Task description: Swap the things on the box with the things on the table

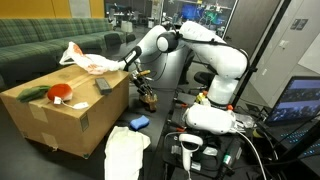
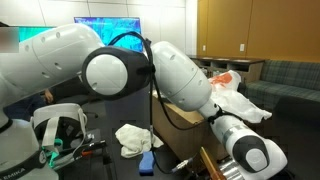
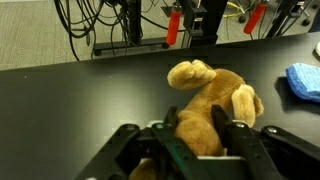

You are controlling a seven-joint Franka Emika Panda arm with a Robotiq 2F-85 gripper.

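Currently | gripper (image 3: 196, 126) clamped around brown plush toy (image 3: 207, 84) | fingers (image 3: 224, 128) pressing both its sides | blue sponge (image 3: 303, 80) nearby

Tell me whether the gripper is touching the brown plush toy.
Touching. The wrist view shows the brown plush toy sitting between the jaws of the gripper, and both jaws press against its fur with no gap on either side.

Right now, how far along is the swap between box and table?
Done: nothing visibly swapped; the green item and red item lie on the cardboard box. In hand: the claw straddles the brown plush toy on the black table, grip unclear. Left: toy, blue pad and white cloth go up; box items come down.
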